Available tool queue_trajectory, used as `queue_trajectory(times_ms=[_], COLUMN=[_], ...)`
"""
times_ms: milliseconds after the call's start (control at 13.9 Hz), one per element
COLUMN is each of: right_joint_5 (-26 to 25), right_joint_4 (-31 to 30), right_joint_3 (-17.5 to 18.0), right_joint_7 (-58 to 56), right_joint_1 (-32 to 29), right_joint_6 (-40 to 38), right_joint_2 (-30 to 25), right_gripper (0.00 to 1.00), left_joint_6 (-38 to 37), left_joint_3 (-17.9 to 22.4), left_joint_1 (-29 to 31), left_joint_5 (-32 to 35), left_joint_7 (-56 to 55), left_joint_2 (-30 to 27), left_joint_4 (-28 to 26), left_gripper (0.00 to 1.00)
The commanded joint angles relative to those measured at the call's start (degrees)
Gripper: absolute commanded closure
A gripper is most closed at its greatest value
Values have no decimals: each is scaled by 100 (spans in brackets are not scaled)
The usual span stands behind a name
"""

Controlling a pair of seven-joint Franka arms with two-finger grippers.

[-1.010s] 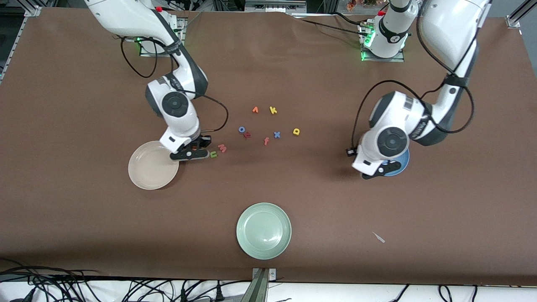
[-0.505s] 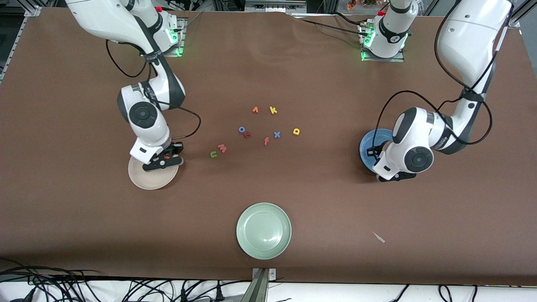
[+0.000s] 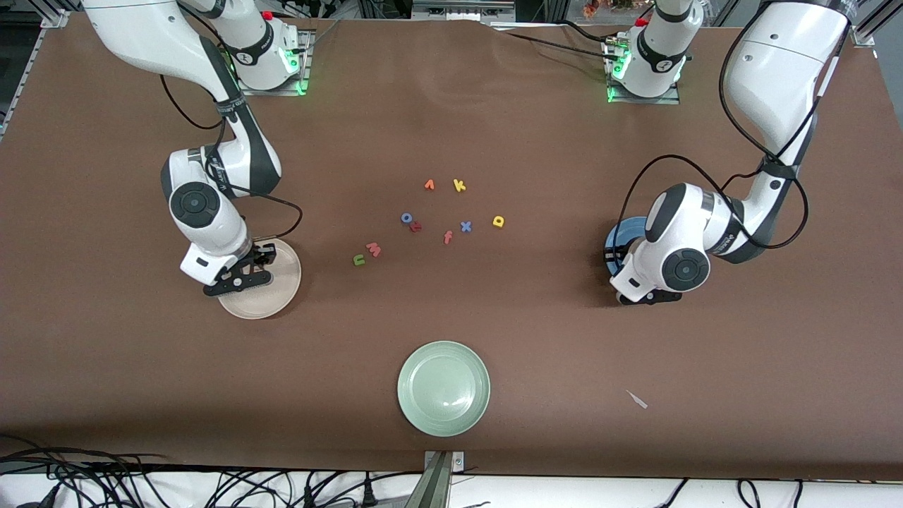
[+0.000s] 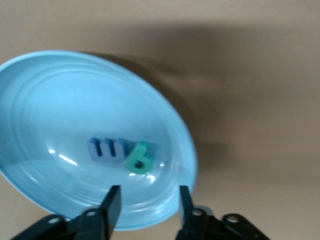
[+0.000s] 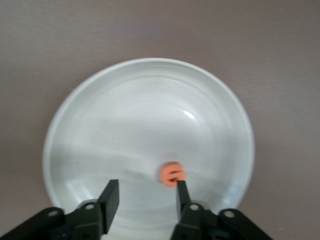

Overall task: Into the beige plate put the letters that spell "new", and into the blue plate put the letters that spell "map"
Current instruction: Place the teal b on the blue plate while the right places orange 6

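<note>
With both hands opened and empty, the right hand over the round beige plate holding the orange foam "e", the left hand over the round blue plate holding the periwinkle "m" and teal "a", each should be lifted straight up so nothing is disturbed.

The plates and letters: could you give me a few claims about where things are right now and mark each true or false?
1. The blue plate holds the blue "m" and the teal "a". True.
2. The beige plate holds three letters. False: only the orange "e" lies in it.
3. The green "n" and the pink "w" lie on the table. True.
4. The pale green plate holds the yellow "p". False: it holds nothing; the yellow "p" is on the table.
5. The right gripper clamps the "e". False: its fingers are open over the beige plate, as are the left gripper's over the blue plate.
</note>
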Motion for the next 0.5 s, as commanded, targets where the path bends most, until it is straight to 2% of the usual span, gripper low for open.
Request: queue_trajectory(times_ms=[0, 72, 289, 433], right_joint_5=[326, 327, 318, 318], right_joint_4=[175, 306, 500, 641], right_joint_3=[349, 498, 999, 1088], right_joint_7=[384, 743, 1754, 2335], right_joint_1=[60, 69, 86, 279], right_joint_6=[-164, -252, -323, -323], right_joint_2=[-80, -54, 17, 148], right_gripper=[25, 25, 25, 25], left_joint_6=[-97, -114, -27, 157], left_joint_3=[-60, -129, -699, -954], left_joint_1=[-24, -24, -16, -51], left_joint_5=[66, 66, -73, -119], left_joint_7=[80, 71, -129, -167], left_joint_2=[-195, -239, -310, -284], left_joint_4=[-8, -8, -17, -35], left_gripper=[0, 0, 0, 0])
